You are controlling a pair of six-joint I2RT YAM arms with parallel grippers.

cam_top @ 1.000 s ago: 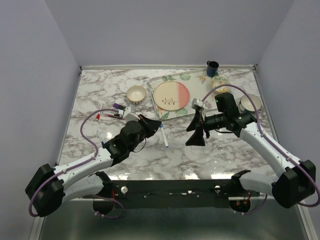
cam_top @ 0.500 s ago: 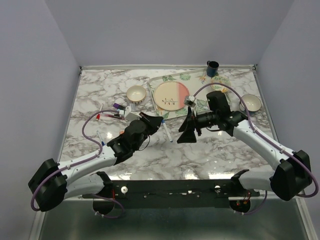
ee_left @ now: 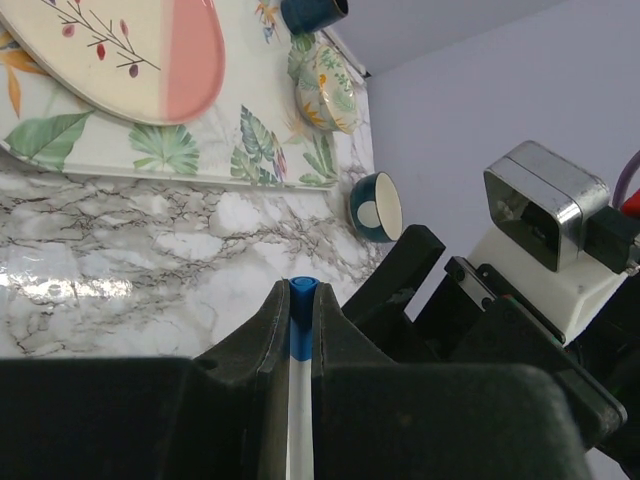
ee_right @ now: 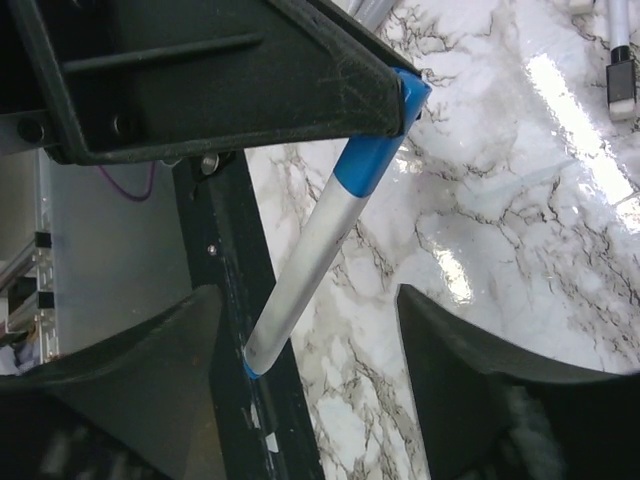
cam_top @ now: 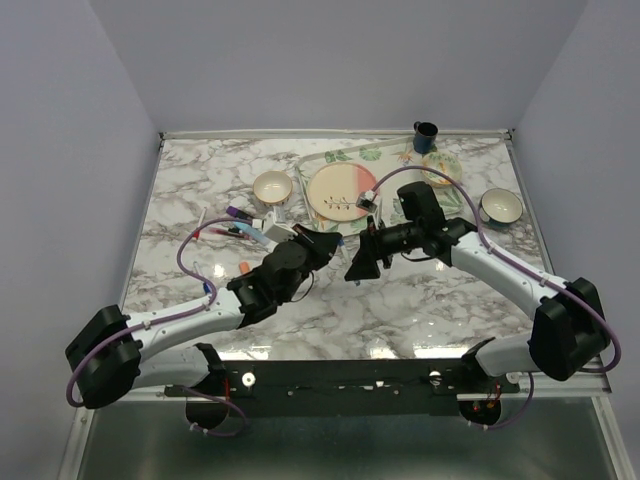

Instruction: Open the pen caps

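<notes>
At nine to ten o'clock on the marble table point(cam_top: 185, 180), loose pens point(cam_top: 228, 230) lying flat, purple and red ends showing. Just past them toward eleven, a small cream bowl point(cam_top: 272, 186).

Near the middle, left gripper point(cam_top: 328, 242), reaching toward two o'clock. Clamped on a pen point(ee_right: 300, 260), fingers point(ee_left: 270, 330) pressed together on its blue cap point(ee_right: 368, 160) at the very tips, white barrel slanting away below them. From the left wrist, blue end poking out between the two fingertips.

Just beside it at three o'clock, right gripper point(cam_top: 355, 270), facing back toward eight o'clock. Spread wide apart and gripping nothing, with the barrel's far end showing in the gap in its own wrist view; cannot tell whether touching.

Behind at twelve o'clock, a pink-and-cream plate point(cam_top: 342, 190) on a leaf-patterned tray point(cam_top: 380, 153). At one o'clock by the far edge, a dark blue mug point(cam_top: 425, 136). At two o'clock toward the right edge, a second bowl point(cam_top: 500, 206).
</notes>
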